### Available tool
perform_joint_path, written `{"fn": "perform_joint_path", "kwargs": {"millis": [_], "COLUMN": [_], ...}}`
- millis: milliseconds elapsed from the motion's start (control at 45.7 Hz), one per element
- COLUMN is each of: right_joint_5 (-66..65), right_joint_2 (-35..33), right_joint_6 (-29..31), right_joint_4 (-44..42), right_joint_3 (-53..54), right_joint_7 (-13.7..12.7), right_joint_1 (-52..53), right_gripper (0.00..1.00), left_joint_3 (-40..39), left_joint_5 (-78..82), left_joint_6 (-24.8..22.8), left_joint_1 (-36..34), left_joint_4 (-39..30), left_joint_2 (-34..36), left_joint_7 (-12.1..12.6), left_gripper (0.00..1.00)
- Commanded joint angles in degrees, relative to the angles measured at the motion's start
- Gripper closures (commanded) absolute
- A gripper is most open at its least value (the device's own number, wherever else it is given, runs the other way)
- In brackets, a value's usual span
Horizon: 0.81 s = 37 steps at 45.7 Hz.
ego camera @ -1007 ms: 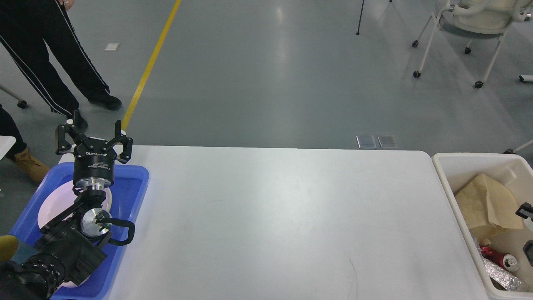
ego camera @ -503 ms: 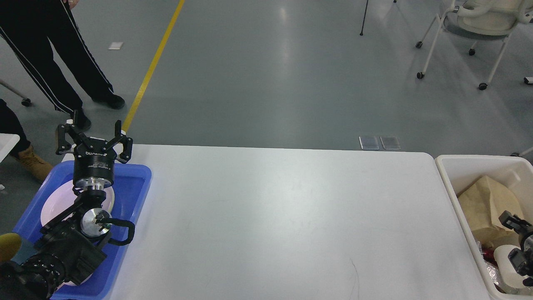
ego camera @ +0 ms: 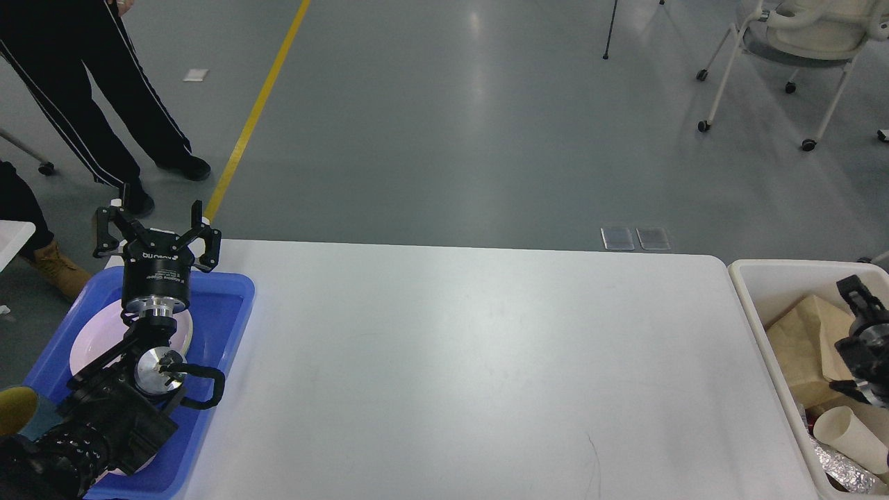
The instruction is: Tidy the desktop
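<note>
Since the earlier frames, the right gripper [ego camera: 860, 305] has been raised out of the cream bin [ego camera: 746, 298], and a paper cup [ego camera: 851, 437] is now seen lying loose on the rubbish below it. Whether its fingers are apart or together cannot be told, as only part of it is in view at the right edge. The desktop [ego camera: 472, 368] fills the middle of the view between the bin and the blue tray [ego camera: 233, 298]. The left gripper [ego camera: 158, 226] is held above the tray's far end with its fingers spread apart and nothing between them. A pink plate [ego camera: 94, 340] is seen lying in the tray.
</note>
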Motion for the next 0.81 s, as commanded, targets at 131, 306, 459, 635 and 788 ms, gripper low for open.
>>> {"fn": "perform_joint_path", "kwargs": {"millis": [131,306,459,635,788], "right_joint_5": [0.5,4.3,4.6,4.6,4.6], "right_joint_2": [2.7,2.9,2.6,2.5,5.6], "right_joint_6": [4.7,16.3,21.7,28.5,28.5], "right_joint_4": [1.0,4.4,11.5,19.4,21.0], "right_joint_3": [26.0,40.3,50.5,56.4,59.2], "right_joint_7": [18.4,20.3,21.3,21.7,22.7], "right_joint_1": [5.5,5.5,4.8,2.0,-1.8], "right_gripper": [0.0,0.0,0.0,0.0,0.0], "left_joint_3": [0.0,0.0,0.0,0.0,0.0], "left_joint_5": [0.0,0.0,0.0,0.0,0.0], "left_joint_6": [0.0,-0.1,-0.1,0.0,-0.1], "left_joint_1": [0.0,-0.1,0.0,-0.1,-0.1], "left_joint_4": [0.0,0.0,0.0,0.0,0.0], "left_joint_2": [0.0,0.0,0.0,0.0,0.0], "left_joint_7": [0.0,0.0,0.0,0.0,0.0], "left_gripper": [0.03,0.03,0.03,0.03,0.03]}}
